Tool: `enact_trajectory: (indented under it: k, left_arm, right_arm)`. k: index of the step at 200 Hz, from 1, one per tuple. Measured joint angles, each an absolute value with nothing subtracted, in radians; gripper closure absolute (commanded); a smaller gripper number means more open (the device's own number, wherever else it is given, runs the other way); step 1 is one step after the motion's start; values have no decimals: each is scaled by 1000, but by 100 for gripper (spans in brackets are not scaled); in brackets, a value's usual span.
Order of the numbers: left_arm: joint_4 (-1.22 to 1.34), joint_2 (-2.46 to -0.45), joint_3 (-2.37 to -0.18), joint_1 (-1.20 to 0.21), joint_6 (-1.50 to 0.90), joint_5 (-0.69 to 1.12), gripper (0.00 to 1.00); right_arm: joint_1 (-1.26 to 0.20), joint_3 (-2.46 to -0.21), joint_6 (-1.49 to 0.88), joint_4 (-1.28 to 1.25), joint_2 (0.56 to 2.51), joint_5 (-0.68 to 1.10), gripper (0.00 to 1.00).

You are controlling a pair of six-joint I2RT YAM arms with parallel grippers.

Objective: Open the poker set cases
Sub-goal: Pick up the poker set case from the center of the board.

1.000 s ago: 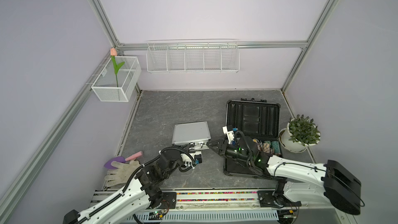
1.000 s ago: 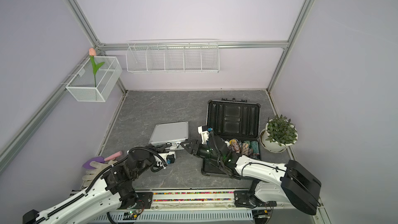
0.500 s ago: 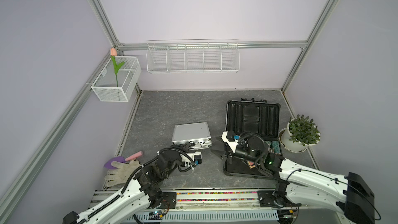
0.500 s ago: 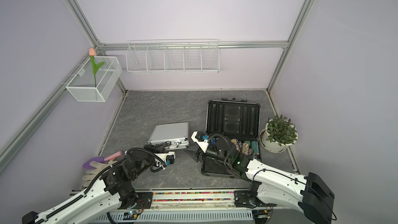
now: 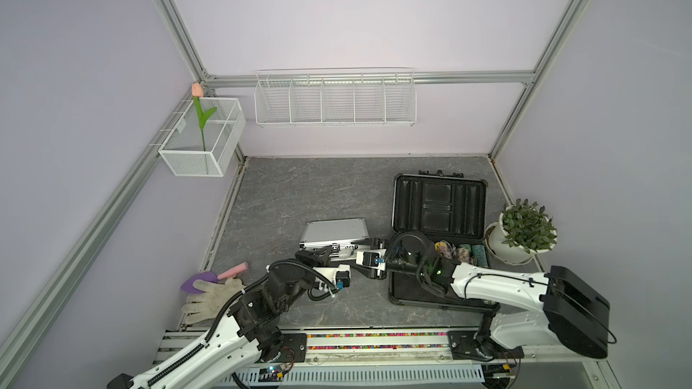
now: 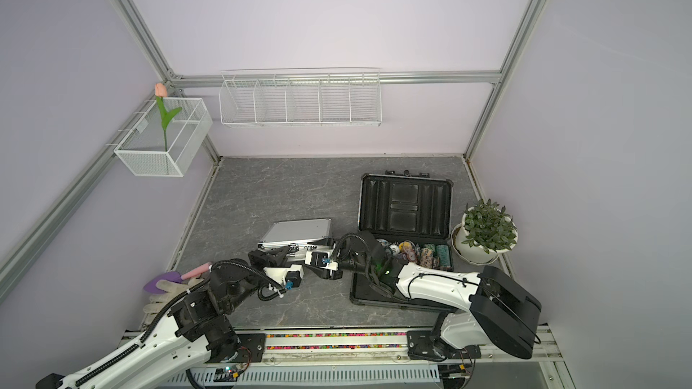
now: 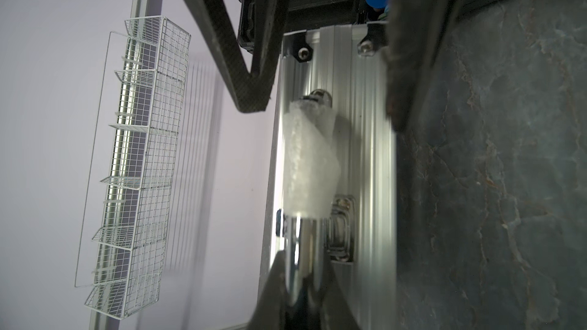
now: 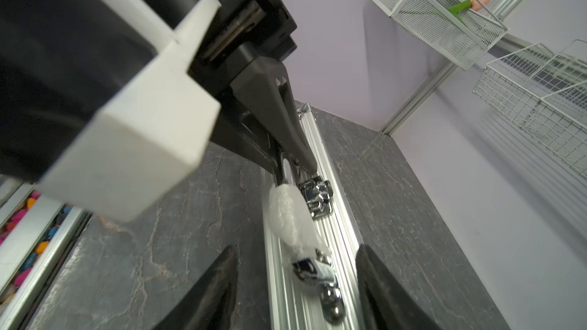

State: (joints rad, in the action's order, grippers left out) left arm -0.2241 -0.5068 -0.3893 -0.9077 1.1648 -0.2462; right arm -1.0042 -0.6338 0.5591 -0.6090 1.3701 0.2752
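The small silver case [image 5: 333, 230] is tilted, front edge up, and closed in the middle of the floor in both top views, also [image 6: 299, 232]. My left gripper [image 5: 322, 251] [image 7: 303, 258] is shut on the chrome end of its foam-wrapped handle [image 7: 309, 166]. My right gripper [image 5: 356, 246] [image 8: 295, 280] is open, its fingers [image 8: 216, 287] standing either side of the case's front edge by the handle's other end. A shut latch [image 8: 317, 198] sits beside the handle. The larger dark case [image 5: 438, 203] stands open at the right, lid up, chips [image 5: 462, 252] in its base.
A potted plant [image 5: 524, 232] stands right of the dark case. A white glove [image 5: 209, 297] and a purple trowel [image 5: 198, 280] lie at the front left. Two white wire baskets hang on the walls, one long [image 5: 335, 101], one holding a tulip [image 5: 202, 140].
My right gripper drew back from the silver case and turned, then came forward again to its front edge. The left gripper has stayed shut on the handle.
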Motion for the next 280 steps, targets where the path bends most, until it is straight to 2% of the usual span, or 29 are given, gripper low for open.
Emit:
enact_trajectory:
  k: [76, 167, 188, 233, 242, 280]
  left_arm:
    - [-231, -507, -389, -908, 1133, -215, 100]
    - [-248, -501, -390, -891, 1113, -192, 100]
    - [-249, -498, -389, -884, 1116, -185, 100]
    - [-258, -492, -390, -865, 1095, -163, 100]
    - [-260, -491, -390, -862, 1093, -159, 100]
    - [-262, -487, -390, -857, 1094, -155, 100]
  right_arm:
    - [-1024, -654, 654, -727, 1471, 286, 63]
    - [-1024, -654, 793, -735, 1486, 282, 73]
    - [-1024, -654, 792, -738, 1489, 286, 81]
    - [-1024, -654, 860, -745, 1497, 300, 88]
    - [-1025, -654, 872, -748, 1499, 301, 93]
    - [-1029, -645, 895, -779, 1505, 290, 93]
